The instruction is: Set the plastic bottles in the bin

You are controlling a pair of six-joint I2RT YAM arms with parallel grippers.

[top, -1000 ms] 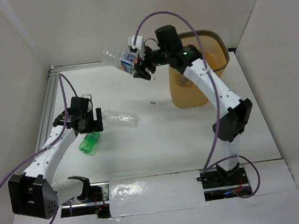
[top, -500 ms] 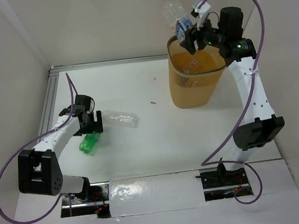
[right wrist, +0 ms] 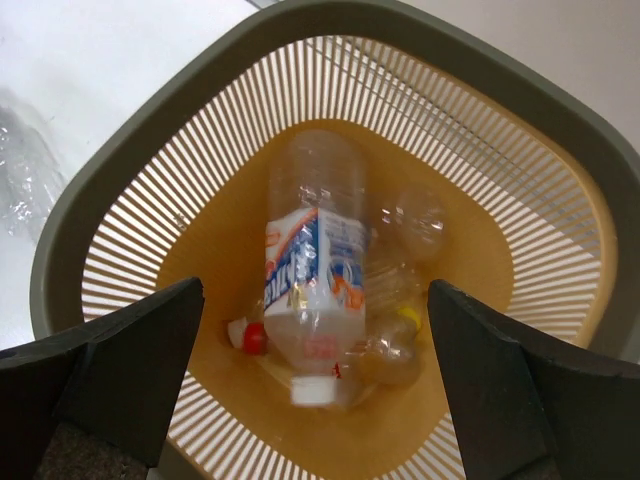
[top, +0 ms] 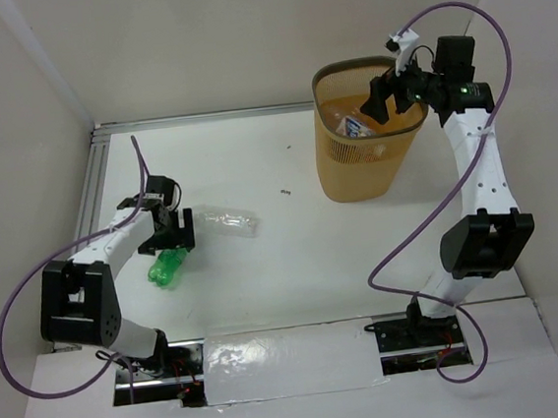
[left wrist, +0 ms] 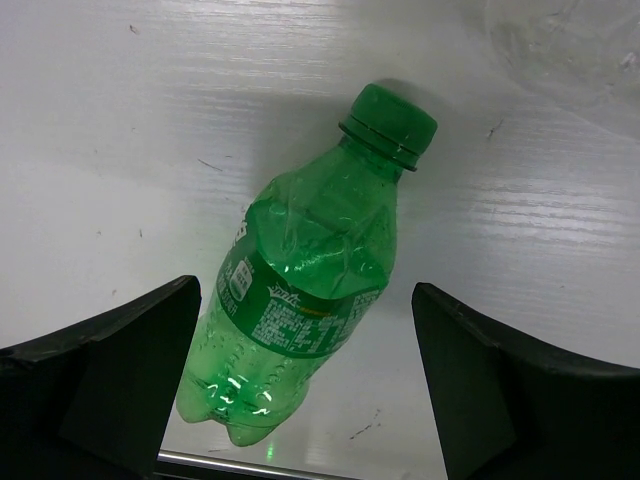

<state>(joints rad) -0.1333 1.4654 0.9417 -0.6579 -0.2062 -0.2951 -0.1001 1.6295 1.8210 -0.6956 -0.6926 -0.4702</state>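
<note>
The yellow-orange bin (top: 354, 167) stands at the back right; its grey rim (right wrist: 90, 210) fills the right wrist view. My right gripper (top: 387, 100) is open and empty above the bin's mouth (right wrist: 315, 295). A clear bottle with a blue-white label (right wrist: 310, 250) lies inside the bin, cap blurred, also seen from the top (top: 353, 126), among other clear bottles (right wrist: 400, 320). My left gripper (top: 170, 241) is open over a green bottle (top: 168, 267). In the left wrist view the green bottle (left wrist: 310, 290) lies on the table between the fingers (left wrist: 120, 370), untouched.
A crushed clear bottle (top: 226, 220) lies on the table just right of the left gripper; its edge shows in the left wrist view (left wrist: 570, 50). White walls close in the table on the left, back and right. A metal rail (top: 99, 187) runs along the left edge.
My right gripper carried the blue-white labelled bottle from mid-table to above the bin and let it go; the bottle is now inside. The left gripper stays over the green bottle.
</note>
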